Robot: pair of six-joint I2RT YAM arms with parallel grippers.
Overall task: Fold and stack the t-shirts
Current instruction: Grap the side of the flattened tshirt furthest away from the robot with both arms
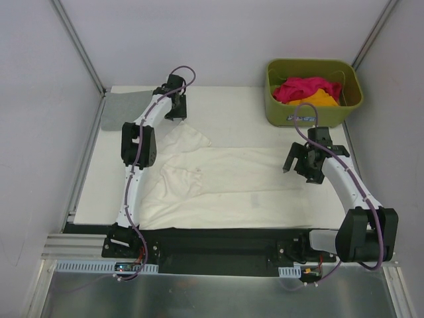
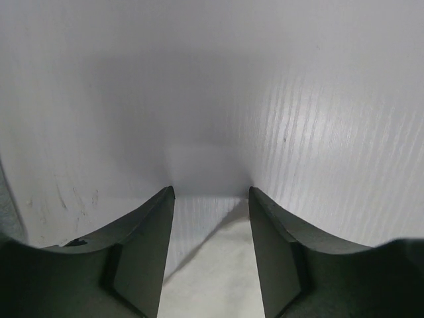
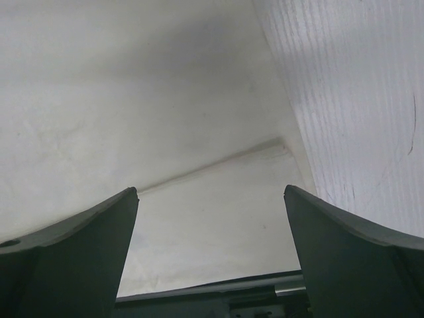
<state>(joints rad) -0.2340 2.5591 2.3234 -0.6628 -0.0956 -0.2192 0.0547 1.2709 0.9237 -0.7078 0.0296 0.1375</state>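
A large cream-white t-shirt (image 1: 225, 179) lies spread across the middle of the table, one sleeve (image 1: 189, 139) pointing toward the back left. My left gripper (image 1: 173, 114) hovers just beyond that sleeve. In the left wrist view a cream cloth corner (image 2: 212, 278) lies under the left gripper (image 2: 212, 192), whose jaws stand partly apart and grip nothing. My right gripper (image 1: 299, 171) hangs wide open over the shirt's right edge, with cloth (image 3: 212, 238) below the right gripper (image 3: 211, 191). A grey t-shirt (image 1: 122, 109) lies at the back left. Magenta (image 1: 301, 89) and orange (image 1: 321, 99) t-shirts fill the basket.
The olive-green basket (image 1: 271, 99) stands at the back right corner, close behind my right arm. White walls close in the table on three sides. A metal rail (image 1: 83, 172) runs along the left edge and the black base plate (image 1: 218, 242) along the near edge.
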